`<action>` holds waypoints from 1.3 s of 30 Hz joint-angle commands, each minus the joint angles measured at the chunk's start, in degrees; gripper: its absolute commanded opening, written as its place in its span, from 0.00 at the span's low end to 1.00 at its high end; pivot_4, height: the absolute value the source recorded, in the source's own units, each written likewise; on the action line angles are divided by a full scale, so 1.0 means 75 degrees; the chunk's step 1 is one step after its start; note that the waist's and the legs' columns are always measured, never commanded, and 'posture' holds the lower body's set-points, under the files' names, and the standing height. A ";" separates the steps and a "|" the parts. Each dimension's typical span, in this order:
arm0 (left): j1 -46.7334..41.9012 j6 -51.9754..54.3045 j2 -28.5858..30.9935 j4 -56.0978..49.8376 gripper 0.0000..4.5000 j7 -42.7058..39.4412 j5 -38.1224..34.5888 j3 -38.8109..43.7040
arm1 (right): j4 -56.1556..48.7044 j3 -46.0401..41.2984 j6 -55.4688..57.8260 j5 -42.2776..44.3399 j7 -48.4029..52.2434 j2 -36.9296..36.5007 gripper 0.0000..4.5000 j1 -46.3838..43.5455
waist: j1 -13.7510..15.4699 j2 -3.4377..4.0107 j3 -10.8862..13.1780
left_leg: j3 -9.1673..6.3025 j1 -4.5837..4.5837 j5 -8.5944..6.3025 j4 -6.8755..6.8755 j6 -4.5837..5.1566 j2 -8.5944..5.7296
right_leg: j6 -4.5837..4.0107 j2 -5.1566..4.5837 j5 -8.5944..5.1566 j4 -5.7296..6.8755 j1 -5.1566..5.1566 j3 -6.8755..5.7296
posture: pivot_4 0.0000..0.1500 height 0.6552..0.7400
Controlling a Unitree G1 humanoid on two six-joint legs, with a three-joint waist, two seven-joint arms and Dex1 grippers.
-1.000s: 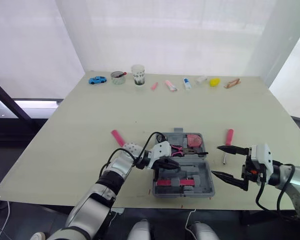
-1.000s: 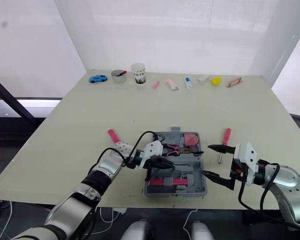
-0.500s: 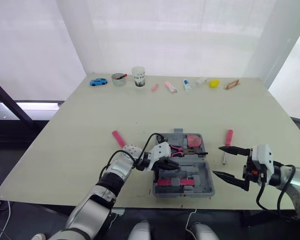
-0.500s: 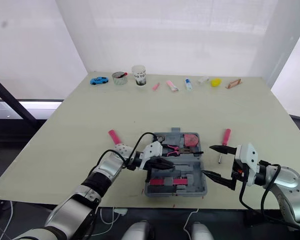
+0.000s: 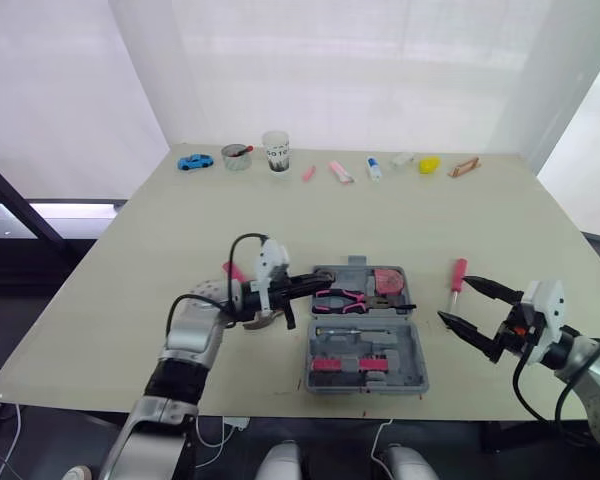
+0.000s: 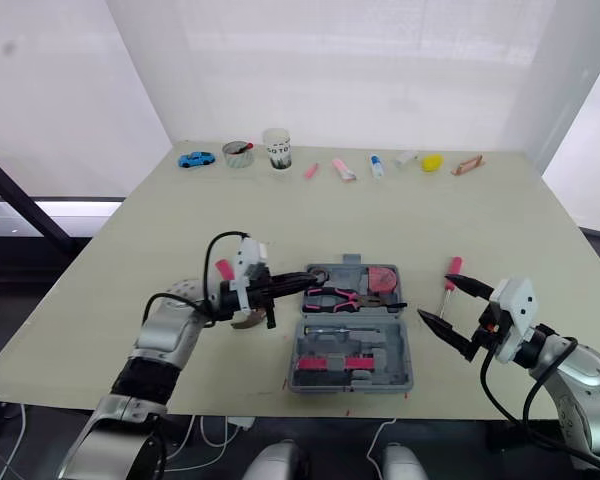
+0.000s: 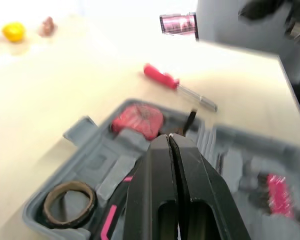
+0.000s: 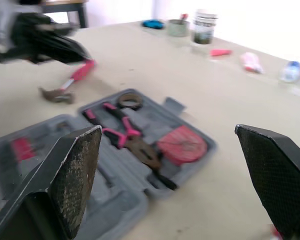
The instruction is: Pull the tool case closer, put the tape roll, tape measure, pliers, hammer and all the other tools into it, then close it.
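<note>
The case (image 5: 412,368) lies open and flat on the table (image 5: 130,260), at its near middle. In its far half sit the tape roll (image 7: 70,203) at the left end, the pink-handled pliers (image 5: 340,297) in the middle and the red tape measure (image 5: 386,279) at the right end. Two pink pieces (image 5: 346,365) lie in the near half; what they are is not clear.

The hammer (image 8: 81,71) lies on the table just left of the case, outside it, its pink handle pointing far-left and its metal head toward the near side. The screwdriver (image 5: 458,274), with a red handle, lies on the table right of the case, also outside it.

The left hand (image 5: 315,284) is clenched, its two fingers (image 7: 190,170) pressed flat together with nothing between them. It points right, its tips over the far-left part of the case near the tape roll, above the hammer.

The right hand (image 5: 465,303) is released, its fingers spread wide and empty. It is to the right of the case, just near of the screwdriver, tips pointing left.

Along the far edge of the table stand a blue toy car (image 5: 194,161), a bowl (image 5: 237,156), a cup (image 5: 275,150) and a row of small items (image 5: 375,167).
</note>
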 commanded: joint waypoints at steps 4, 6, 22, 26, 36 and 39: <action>0.0827 0.0460 0.0542 -0.1188 0.47 0.0471 -0.0599 0.0857 | 0.0011 -0.0506 0.0051 0.0036 -0.0579 0.0183 1.00 0.0193 | 0.0011 0.0009 0.0005 | 0.0000 0.0005 0.0000 -0.0001 0.0000 0.0000 | -0.0027 0.0000 -0.0015 0.0003 0.0001 0.0000 | 1.00 1.00; 0.1363 0.0494 0.0786 -0.1342 0.66 0.0562 -0.0770 0.1287 | 0.0086 -0.0631 -0.0056 -0.0037 -0.0692 0.0231 1.00 0.0445 | 0.0009 0.0010 0.0005 | 0.0001 0.0004 0.0000 -0.0001 0.0000 0.0001 | -0.0028 0.0000 -0.0016 0.0002 0.0001 0.0001 | 1.00 1.00; 0.5521 -0.0429 0.0912 -0.2087 0.99 0.1522 -0.1021 0.3757 | -0.0153 -0.2033 -0.1301 -0.0212 -0.1413 0.1379 1.00 0.3303 | 0.0006 0.0017 0.0005 | 0.0008 0.0017 -0.0003 -0.0030 -0.0005 0.0038 | -0.0005 -0.0040 -0.0037 -0.0011 -0.0021 0.0025 | 1.00 1.00; 0.6122 -0.0607 0.0783 -0.2105 0.99 0.1646 -0.1055 0.4045 | -0.0189 -0.2292 -0.1548 -0.0165 -0.1550 0.1667 1.00 0.3830 | -0.0001 0.0018 0.0002 | 0.0012 0.0015 -0.0005 -0.0033 -0.0008 0.0029 | -0.0002 -0.0102 -0.0038 -0.0012 -0.0037 0.0021 | 1.00 1.00; 0.6618 -0.0710 0.0628 -0.2359 0.99 0.1827 -0.1203 0.4122 | -0.0234 -0.2472 -0.1695 -0.0082 -0.1488 0.1704 1.00 0.4076 | -0.0002 0.0016 0.0003 | 0.0014 0.0013 -0.0020 -0.0083 -0.0034 0.0013 | -0.0005 -0.0129 -0.0042 -0.0030 -0.0054 0.0014 | 1.00 1.00; 0.6341 -0.0709 0.0682 -0.2267 0.99 0.1856 -0.1163 0.3991 | -0.0253 -0.2418 -0.1639 -0.0095 -0.1495 0.1628 1.00 0.3874 | -0.0002 0.0017 0.0003 | 0.0015 0.0012 -0.0019 -0.0084 -0.0032 0.0012 | -0.0005 -0.0126 -0.0042 -0.0033 -0.0054 0.0014 | 1.00 1.00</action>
